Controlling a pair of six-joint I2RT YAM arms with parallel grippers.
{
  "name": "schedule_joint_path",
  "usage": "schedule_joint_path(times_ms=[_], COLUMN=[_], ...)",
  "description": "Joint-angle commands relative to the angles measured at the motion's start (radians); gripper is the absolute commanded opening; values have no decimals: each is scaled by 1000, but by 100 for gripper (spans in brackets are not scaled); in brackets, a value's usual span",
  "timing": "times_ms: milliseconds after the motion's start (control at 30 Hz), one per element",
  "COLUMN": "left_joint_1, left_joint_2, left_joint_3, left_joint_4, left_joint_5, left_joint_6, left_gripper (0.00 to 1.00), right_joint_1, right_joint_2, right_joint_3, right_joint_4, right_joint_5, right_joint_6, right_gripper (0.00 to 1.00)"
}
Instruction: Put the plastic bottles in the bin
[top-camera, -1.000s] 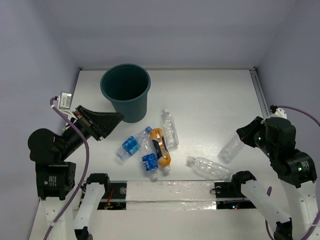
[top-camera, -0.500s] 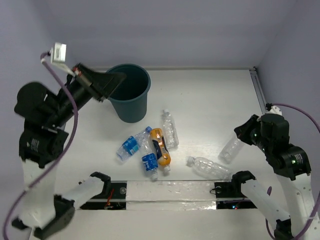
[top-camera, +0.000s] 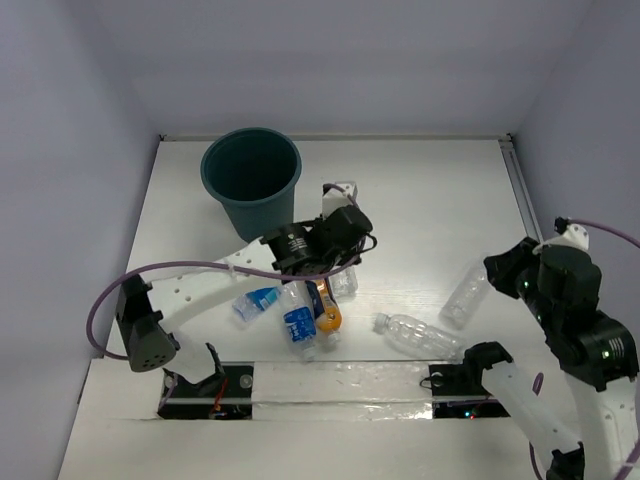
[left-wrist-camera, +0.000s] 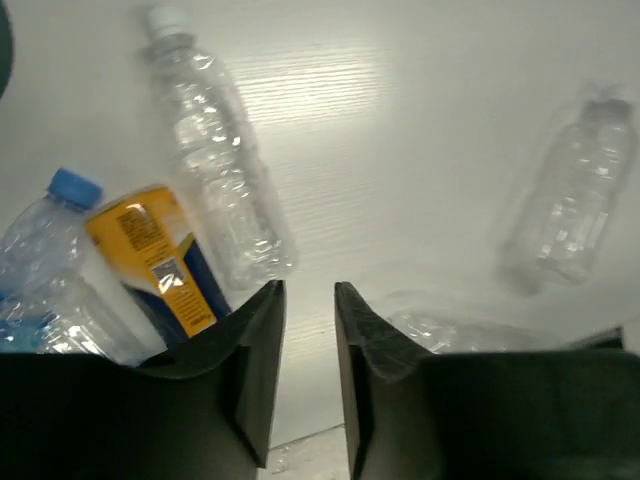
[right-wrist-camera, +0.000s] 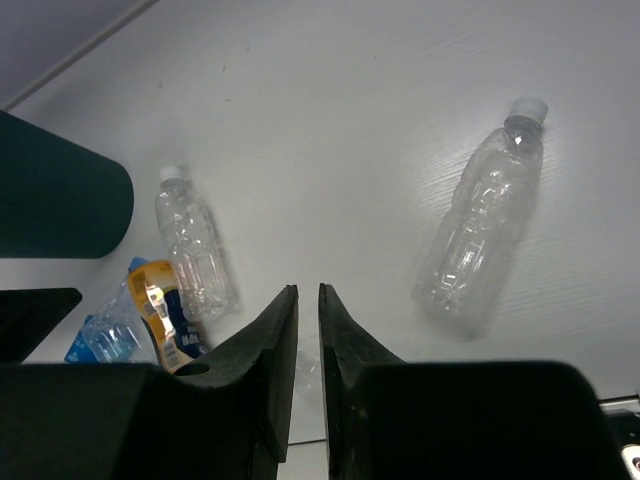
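From above, we see the left gripper (top-camera: 338, 243) poised over the plastic bottles (top-camera: 300, 322), which lie near the bin (top-camera: 262, 215). Its wrist view shows us jaws slightly apart, holding nothing. The right gripper (right-wrist-camera: 309, 292) stands barely ajar, empty, with a clear bottle (right-wrist-camera: 480, 225) lying beyond it.

No legible text or numbers anywhere; print on the orange bottle (left-wrist-camera: 140, 235) too blurred and small for reading.

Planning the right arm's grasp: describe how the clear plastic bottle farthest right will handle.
The clear plastic bottle looks empty, so probably light. Lying on its side, it likely rolls if nudged. Its thin walls may dent.
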Motion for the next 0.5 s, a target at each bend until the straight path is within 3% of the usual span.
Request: schedule_joint_path(times_ms=[0, 33, 133, 233, 300, 467], left_joint_1=[-3, -3, 32, 102, 144, 219], left_joint_2=[-42, -12, 40, 77, 97, 221], left_joint_3=[-29, -40, -50, -86, -101, -38], left_joint_4=[38, 32, 38, 88, 139, 162], left_joint_5=[-138, -168, -170, -124, -83, -24], left_joint_6=[-114, -121, -131, -124, -99, -12], left_gripper=[26, 39, 56, 68, 70, 73], right_joint_1=[0, 0, 0, 0, 0, 0], right_joint_2=[-64, -73, -99, -109, -112, -113], right_joint_3=[-77, -91, -122, -123, -120, -138], right_joint_4=[-55, -59, -61, -67, -75, -81], right_joint_5=[37, 28, -27, -37, -37, -37], right_joint_6=[25, 31, 51, 51, 48, 51], right_gripper=[20, 21, 27, 46, 59, 70])
